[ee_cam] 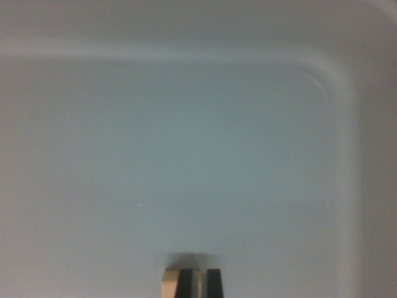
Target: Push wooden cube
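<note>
Claw [197,282] pinched together low over the pale tray [347,81]; wooden cube right at the fingertips; sweep slowly, keep tips low.

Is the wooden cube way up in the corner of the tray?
No, the cube is at the bottom edge, right beside the dark gripper, while the tray corner is bare.

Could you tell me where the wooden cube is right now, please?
In the wrist view it sits at the bottom edge, centre, the wooden cube immediately left of the tool.
</note>
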